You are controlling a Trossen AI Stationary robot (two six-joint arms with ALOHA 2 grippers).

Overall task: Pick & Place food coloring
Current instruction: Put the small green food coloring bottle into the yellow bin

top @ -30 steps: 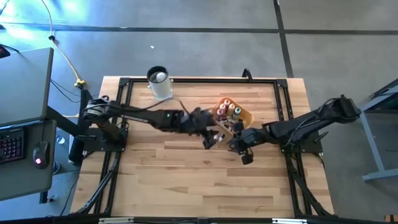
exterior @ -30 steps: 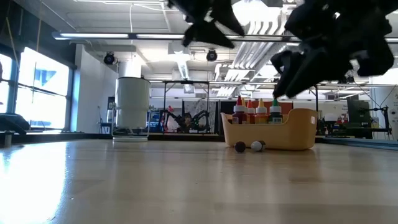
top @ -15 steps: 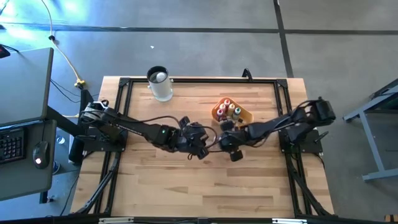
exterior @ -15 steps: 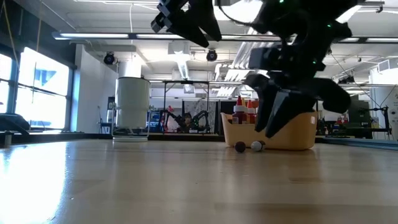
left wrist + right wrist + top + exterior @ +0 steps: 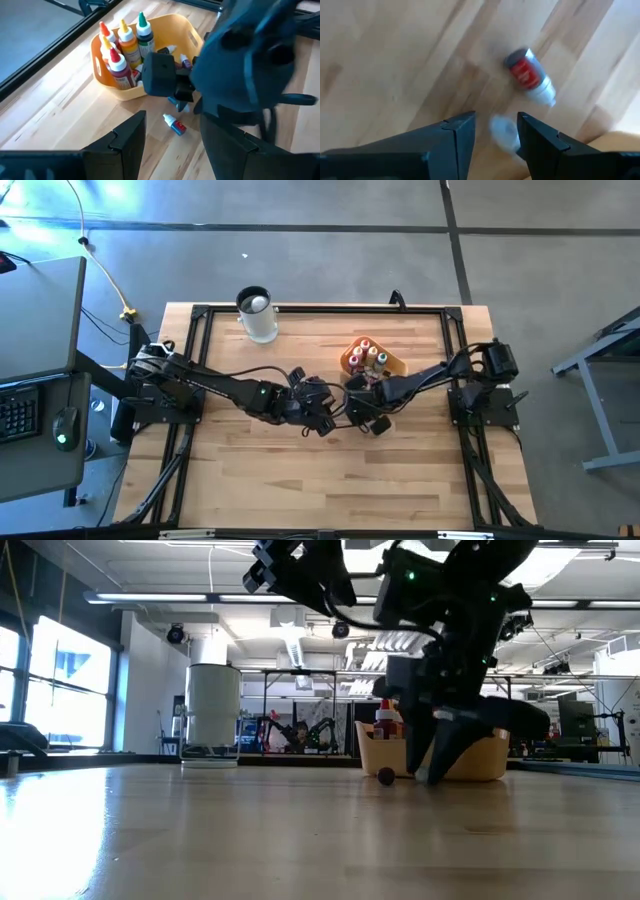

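Several food coloring bottles (image 5: 127, 47) with red, yellow and green caps stand upright in the orange-yellow tray (image 5: 165, 30). Two more lie on the table in front of the tray's near wall. One is a red-labelled bottle (image 5: 529, 75) with a white cap, seen also in the left wrist view as bottle (image 5: 175, 124). The other is a pale, blurred bottle (image 5: 504, 132). My right gripper (image 5: 496, 131) is open, down at the table, its fingers on either side of the pale bottle. My left gripper (image 5: 172, 145) is open and hovers raised on the near-left side of the tray (image 5: 375, 360).
A tall white container (image 5: 257, 315) with a dark rim stands at the table's far edge, left of the tray. My two grippers (image 5: 340, 412) sit close together at the table's middle. Bare wood (image 5: 300, 480) stretches toward the near edge.
My right gripper has moved toward the table's left edge and come down to the table, over the two bottles lying in front of the tray; it now hides the pale one in the low view. My left gripper drew back toward the near-left, then held still.
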